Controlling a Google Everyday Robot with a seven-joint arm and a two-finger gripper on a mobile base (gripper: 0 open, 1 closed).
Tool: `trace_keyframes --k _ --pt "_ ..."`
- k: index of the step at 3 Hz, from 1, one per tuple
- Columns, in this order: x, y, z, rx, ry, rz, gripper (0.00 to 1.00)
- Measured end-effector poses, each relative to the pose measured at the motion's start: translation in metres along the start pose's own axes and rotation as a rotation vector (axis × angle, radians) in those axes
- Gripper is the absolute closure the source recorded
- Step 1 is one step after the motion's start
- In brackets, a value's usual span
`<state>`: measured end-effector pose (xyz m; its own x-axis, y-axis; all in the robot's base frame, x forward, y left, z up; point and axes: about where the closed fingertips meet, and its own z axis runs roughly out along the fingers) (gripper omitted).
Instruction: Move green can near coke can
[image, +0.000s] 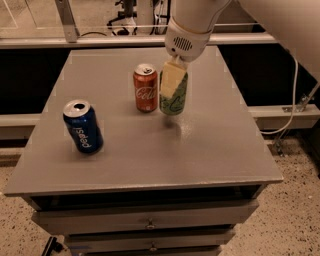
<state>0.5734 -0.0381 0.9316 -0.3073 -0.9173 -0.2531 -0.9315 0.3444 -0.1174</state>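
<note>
The green can (176, 101) stands upright at the middle back of the grey table (150, 155), just right of the red coke can (145, 88), with a narrow gap between them. My gripper (173, 90) comes down from above and is shut on the green can. One cream finger (170, 79) covers the can's upper front and top. I cannot tell whether the can's base rests on the table or hangs just above it.
A blue Pepsi can (82, 126) stands at the table's left side, well apart from the other two. Drawers (150, 222) sit under the tabletop. A metal rail (125, 39) runs behind the table.
</note>
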Motion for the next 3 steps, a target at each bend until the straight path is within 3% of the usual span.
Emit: trace_keyframes --k 3 --pt "-0.017 -0.019 0.041 -0.043 0.035 0.007 1.0"
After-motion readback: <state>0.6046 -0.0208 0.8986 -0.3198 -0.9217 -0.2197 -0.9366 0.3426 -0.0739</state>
